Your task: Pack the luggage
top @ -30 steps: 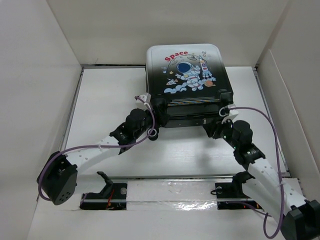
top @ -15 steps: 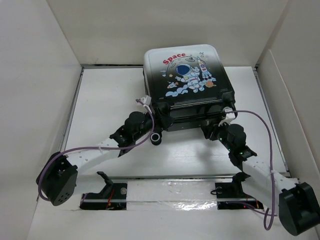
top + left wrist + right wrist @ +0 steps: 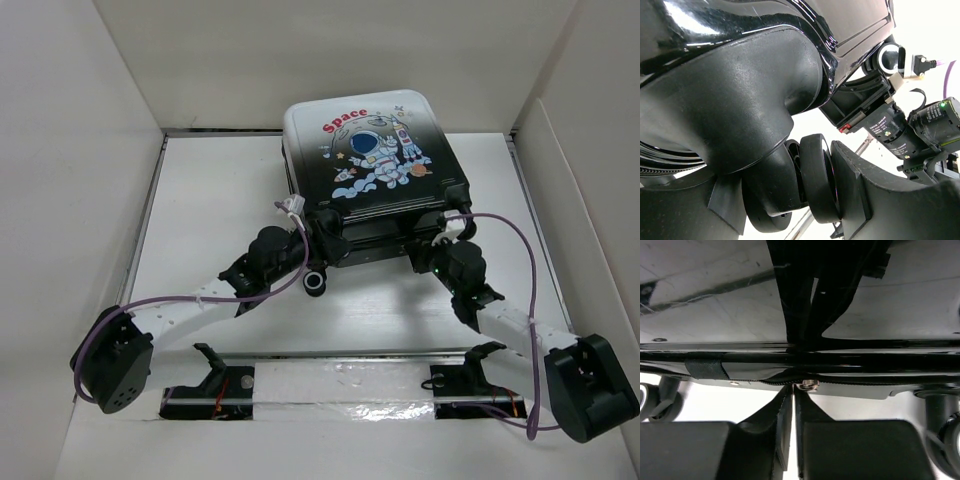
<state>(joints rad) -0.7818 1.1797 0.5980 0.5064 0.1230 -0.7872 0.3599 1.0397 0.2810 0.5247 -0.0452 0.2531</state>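
The luggage (image 3: 370, 150) lies closed at the far middle of the table, its astronaut and red "Space" shell facing up and its wheeled end toward me. My left gripper (image 3: 323, 243) is at its near left corner, shut on a black suitcase wheel (image 3: 816, 185); the gripper (image 3: 805, 200) has a finger on each side of the wheel. My right gripper (image 3: 432, 250) is at the near right edge. In the right wrist view the gripper (image 3: 794, 407) is closed to a thin slit just below the metal zipper slider (image 3: 810, 385) on the luggage's seam.
White walls enclose the table (image 3: 210, 200) on the left, back and right. A metal rail (image 3: 340, 355) with the arm mounts runs along the near edge. The right arm's purple cable (image 3: 520, 250) loops beside the luggage.
The luggage has shifted a little toward me. The right arm has lowered its gripper a little, and the left gripper has followed the corner.
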